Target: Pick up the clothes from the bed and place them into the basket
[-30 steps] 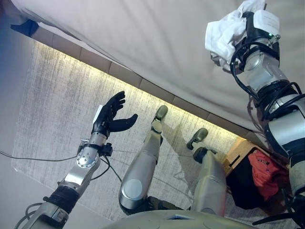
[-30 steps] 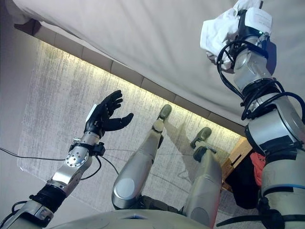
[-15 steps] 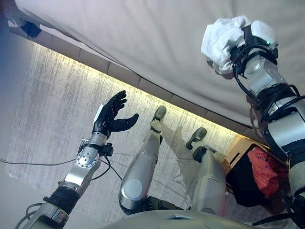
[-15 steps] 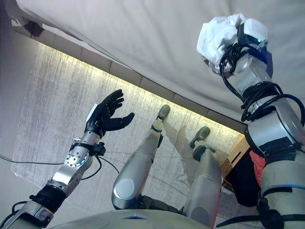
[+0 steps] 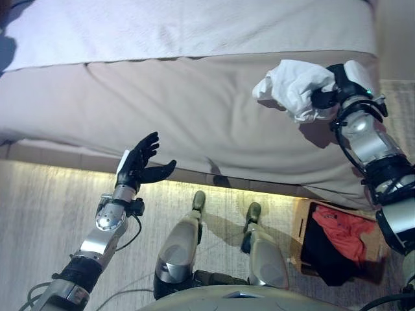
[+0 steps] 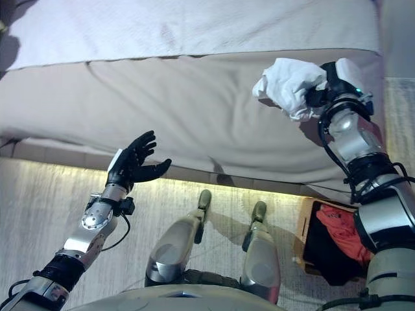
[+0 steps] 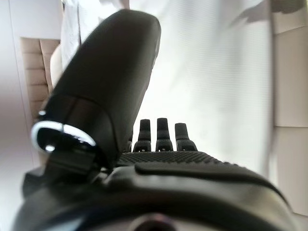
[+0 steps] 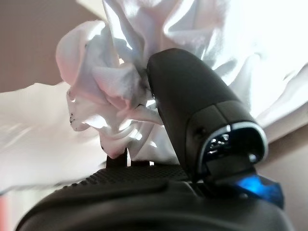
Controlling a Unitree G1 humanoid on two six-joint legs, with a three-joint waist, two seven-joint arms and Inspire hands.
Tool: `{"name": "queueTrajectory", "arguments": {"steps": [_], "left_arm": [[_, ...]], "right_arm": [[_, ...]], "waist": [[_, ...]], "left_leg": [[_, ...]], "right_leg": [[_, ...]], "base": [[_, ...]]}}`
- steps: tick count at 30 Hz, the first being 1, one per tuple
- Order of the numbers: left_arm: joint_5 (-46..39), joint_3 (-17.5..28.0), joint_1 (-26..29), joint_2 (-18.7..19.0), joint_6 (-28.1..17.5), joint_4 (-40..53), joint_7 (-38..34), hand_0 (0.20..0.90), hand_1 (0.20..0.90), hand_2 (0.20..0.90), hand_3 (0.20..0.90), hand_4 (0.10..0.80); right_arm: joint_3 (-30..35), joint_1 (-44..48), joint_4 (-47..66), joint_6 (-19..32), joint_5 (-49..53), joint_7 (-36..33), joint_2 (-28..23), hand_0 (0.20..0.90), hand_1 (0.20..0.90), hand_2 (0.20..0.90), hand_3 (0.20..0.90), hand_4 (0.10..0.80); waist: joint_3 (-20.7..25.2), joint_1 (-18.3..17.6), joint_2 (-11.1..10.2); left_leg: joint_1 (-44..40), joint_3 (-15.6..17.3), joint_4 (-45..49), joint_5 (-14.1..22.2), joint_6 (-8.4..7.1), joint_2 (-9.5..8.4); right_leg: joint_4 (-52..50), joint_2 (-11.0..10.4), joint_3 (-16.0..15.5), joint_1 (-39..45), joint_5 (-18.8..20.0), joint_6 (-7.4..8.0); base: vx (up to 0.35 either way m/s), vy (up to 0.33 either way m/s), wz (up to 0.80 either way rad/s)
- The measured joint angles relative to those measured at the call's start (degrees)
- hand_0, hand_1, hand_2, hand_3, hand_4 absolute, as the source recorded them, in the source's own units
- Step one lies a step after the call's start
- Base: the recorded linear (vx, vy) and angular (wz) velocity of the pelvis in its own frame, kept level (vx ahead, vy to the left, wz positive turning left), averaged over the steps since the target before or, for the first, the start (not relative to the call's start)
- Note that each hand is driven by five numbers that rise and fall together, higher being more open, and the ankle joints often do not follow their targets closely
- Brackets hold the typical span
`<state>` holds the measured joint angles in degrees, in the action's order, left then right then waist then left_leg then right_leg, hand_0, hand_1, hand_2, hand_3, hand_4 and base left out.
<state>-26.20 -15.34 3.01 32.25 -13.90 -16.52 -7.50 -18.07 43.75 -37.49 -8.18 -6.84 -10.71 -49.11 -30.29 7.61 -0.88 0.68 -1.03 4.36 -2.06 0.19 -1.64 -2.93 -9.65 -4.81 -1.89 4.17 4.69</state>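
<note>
Your bed [image 5: 194, 110] fills the top of both eye views, and its cover looks bare: I see no other clothes on the part in frame, though the far side and the left end run out of view, so you can't call it cleared from here.

The basket [image 5: 337, 249] sits on the floor at the bed's near right corner, just past the front edge. It already holds a red garment [image 5: 343, 234] on top of something dark, so part of the job looks done.

The white garment [image 5: 292, 87] is bunched up and lifted off the mattress, above the bed's right end near the front edge. It is not over the basket yet; the basket is nearer the robot and lower.

Your right hand [image 5: 327, 97] is clenched round that garment; the wrist view shows the thumb [image 8: 192, 101] pressed into the folds.

Your left hand [image 5: 139, 165] is empty, fingers spread, idling off the bed's front edge toward the left.

Remaining, by my read: carry the white piece back and down over the basket, release, then check the unseen bed areas.
</note>
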Motion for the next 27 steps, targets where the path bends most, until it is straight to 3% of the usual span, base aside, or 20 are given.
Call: {"name": "queueTrajectory", "arguments": {"steps": [4, 7, 11, 17, 20, 27], "left_arm": [[0.4, 1.8, -1.8, -0.1, 1.3, -0.5, 0.6, 0.9, 0.9, 0.9, 0.9, 0.8], [0.5, 1.8, -1.3, -1.2, 1.9, -3.1, 1.1, 0.9, 0.9, 0.9, 0.9, 0.8], [1.5, 1.9, -1.5, -3.6, 2.4, -5.9, 2.3, 0.9, 0.9, 0.9, 0.9, 0.8], [2.8, 1.9, -0.8, -5.6, 2.4, -7.3, 4.2, 0.9, 0.9, 0.9, 0.9, 0.8], [3.8, 1.9, -1.6, -6.9, 2.4, -7.5, 4.5, 0.9, 0.9, 0.9, 0.9, 0.8], [4.1, 1.8, -2.6, -7.7, 2.4, -7.7, 5.7, 0.9, 0.9, 0.9, 0.9, 0.8]], "right_arm": [[8.5, -10.7, 3.2, 0.9, -0.1, 0.7, -0.3, 0.3, 0.3, 0.3, 0.2, 0.1], [12.2, -16.9, 3.5, 0.6, -0.1, 0.9, -0.2, 0.3, 0.3, 0.3, 0.2, 0.1], [14.0, -24.2, 3.5, 0.3, -0.1, 0.9, -0.2, 0.3, 0.3, 0.3, 0.2, 0.1], [16.1, -31.2, 4.4, -0.1, -0.2, 1.4, -0.1, 0.3, 0.3, 0.3, 0.2, 0.1], [18.5, -35.7, 6.6, 0.1, -1.4, 2.4, 0.6, 0.3, 0.3, 0.3, 0.2, 0.1], [19.5, -41.1, 5.7, -0.2, -1.6, 2.6, 5.8, 0.3, 0.3, 0.3, 0.2, 0.1]], "waist": [[4.9, -3.5, -3.6], [8.3, -6.1, -4.6], [13.1, -10.0, -4.1], [14.5, -14.6, -2.7], [15.3, -15.1, -1.4], [17.7, -17.5, -0.5]], "left_leg": [[-4.4, 2.7, -4.1, 0.2, 0.0, 1.0], [-7.1, 4.0, -6.6, 0.2, -0.03, 1.84], [-10.6, 6.6, -9.4, 0.2, -0.05, 2.82], [-11.2, 8.4, -9.5, 0.5, -0.45, 3.75], [-12.0, 9.9, -9.7, 1.2, -1.38, 4.56], [-11.9, 12.5, -9.8, 1.5, -1.58, 5.52]], "right_leg": [[3.1, 1.2, 2.6, 2.4, 0.0, 0.04], [5.4, 2.2, 3.7, 4.2, 0.6, 0.03], [8.1, 3.4, 5.9, 6.5, 0.8, 0.05], [8.1, 4.7, 7.8, 6.1, 1.0, -0.15], [8.1, 5.6, 9.4, 6.0, 1.3, -0.02], [8.1, 6.9, 11.8, 4.3, 1.3, 0.01]], "base": [[0.086, -0.012, -0.4], [0.022, -0.018, -0.32], [-0.032, -0.037, -0.33], [-0.022, -0.008, -0.17], [0.011, -0.006, -0.27], [0.025, -0.018, -0.21]]}}
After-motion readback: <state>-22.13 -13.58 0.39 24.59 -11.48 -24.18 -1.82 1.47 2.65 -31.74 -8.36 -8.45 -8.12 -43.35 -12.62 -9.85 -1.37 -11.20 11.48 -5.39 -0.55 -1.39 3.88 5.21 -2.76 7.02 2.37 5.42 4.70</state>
